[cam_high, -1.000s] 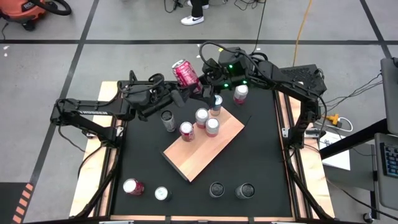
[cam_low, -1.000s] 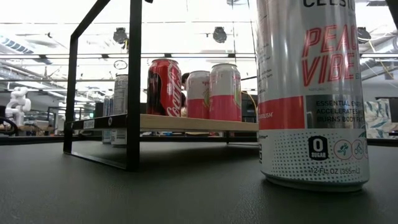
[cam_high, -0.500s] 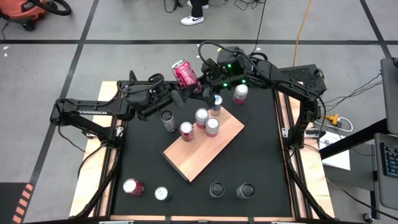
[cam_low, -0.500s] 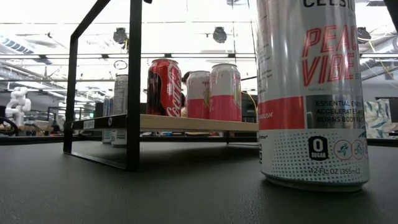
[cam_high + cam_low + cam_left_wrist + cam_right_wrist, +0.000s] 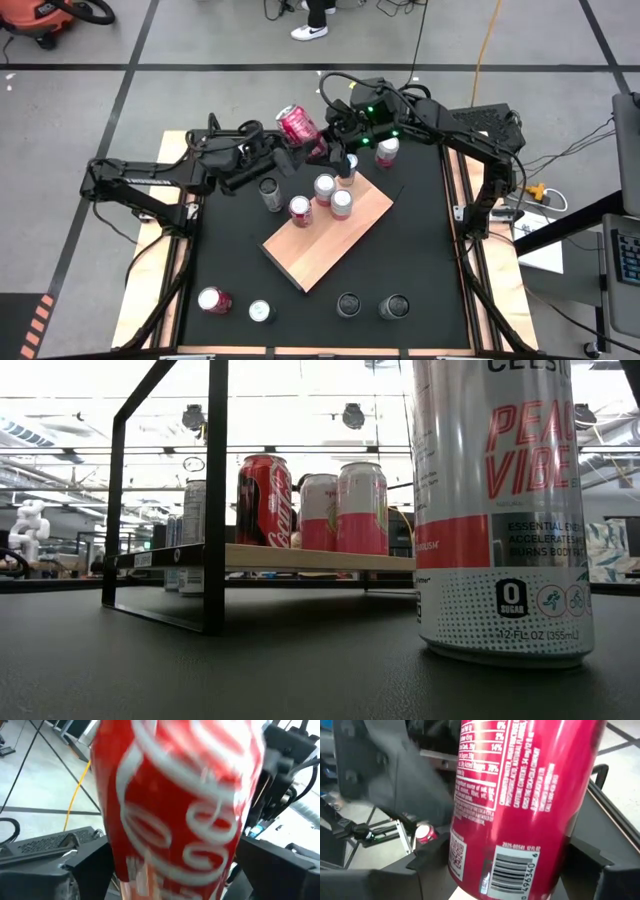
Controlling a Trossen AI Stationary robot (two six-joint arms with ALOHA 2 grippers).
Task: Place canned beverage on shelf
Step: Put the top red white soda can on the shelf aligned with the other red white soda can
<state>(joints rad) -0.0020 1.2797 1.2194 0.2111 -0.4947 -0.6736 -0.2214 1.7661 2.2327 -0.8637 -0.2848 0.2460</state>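
A red can (image 5: pixel 298 124) hangs tilted in the air over the table's far edge, between my two grippers. My right gripper (image 5: pixel 322 146) reaches in from the right and is shut on it. My left gripper (image 5: pixel 287 155) comes from the left and is open; its fingers (image 5: pixel 75 865) stand on either side of the can (image 5: pixel 175 810) with a gap on each side. The shelf (image 5: pixel 345 235), a light wooden board, stands in the middle of the table with several cans upright on its far half. My right gripper pinches the red can's side wall near its lower end (image 5: pixel 462 865), by the barcode, between its two fingers (image 5: pixel 427 865). The fingers come from the table's right, slanting a little down, and lie across the can. The can is lifted clear and tilted, its top toward the far left.
One can (image 5: pixel 270 193) stands on the table by the shelf's left side and one (image 5: pixel 386 150) at the far right. Along the near edge stand several more cans (image 5: pixel 213 300), two of them dark (image 5: pixel 348 304). One tall can (image 5: pixel 500 510) fills the low view's right.
The red can has shifted slightly toward the shelf and tipped a little between the two grippers. Both arms have stayed nearly in place.
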